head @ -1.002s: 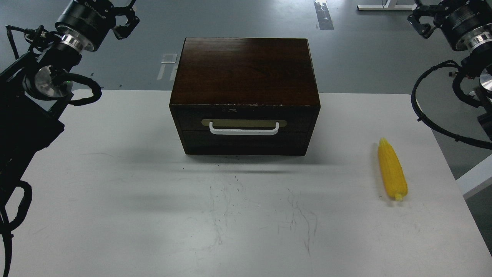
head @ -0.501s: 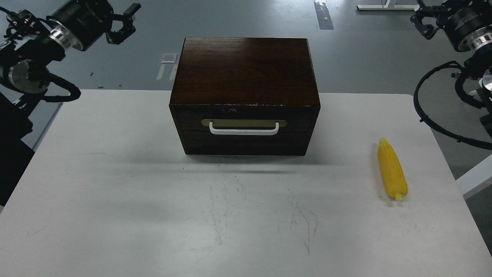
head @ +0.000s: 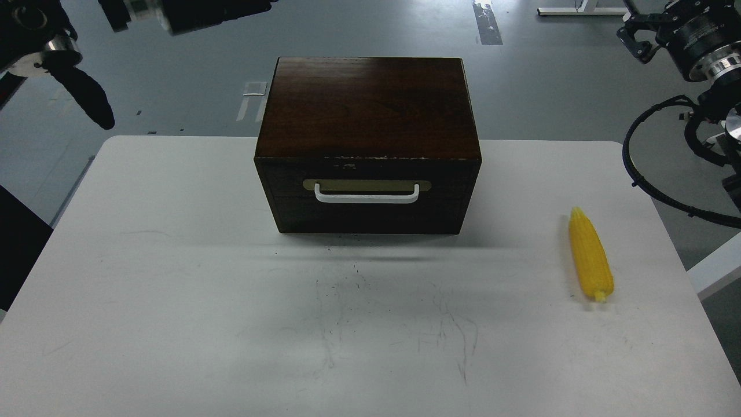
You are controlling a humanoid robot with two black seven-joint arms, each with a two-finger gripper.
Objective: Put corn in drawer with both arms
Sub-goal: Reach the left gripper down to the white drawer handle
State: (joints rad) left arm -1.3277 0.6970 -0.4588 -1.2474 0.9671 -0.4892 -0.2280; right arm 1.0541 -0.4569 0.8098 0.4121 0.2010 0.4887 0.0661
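Observation:
The yellow corn (head: 590,263) lies on the white table (head: 173,260) at the right, tip pointing away from me, to the right of the dark wooden box (head: 370,104). The drawer (head: 367,217) in the box's front is closed; its white bar handle (head: 366,197) faces me. My left arm (head: 173,11) is a dark blur along the top left edge, high above the table; its gripper end is too blurred to make out. My right gripper (head: 634,37) hangs at the top right, beyond the table's far edge, small and dark, holding nothing.
Black cables (head: 642,168) loop from my right arm over the table's right edge. Grey floor lies beyond the table's far edge. Faint pencil-like scuffs (head: 451,330) mark the tabletop in front of the box.
My left arm has swung up and to the right, from the table's left corner to the top edge of the view. The right arm has barely shifted. Corn and box are still.

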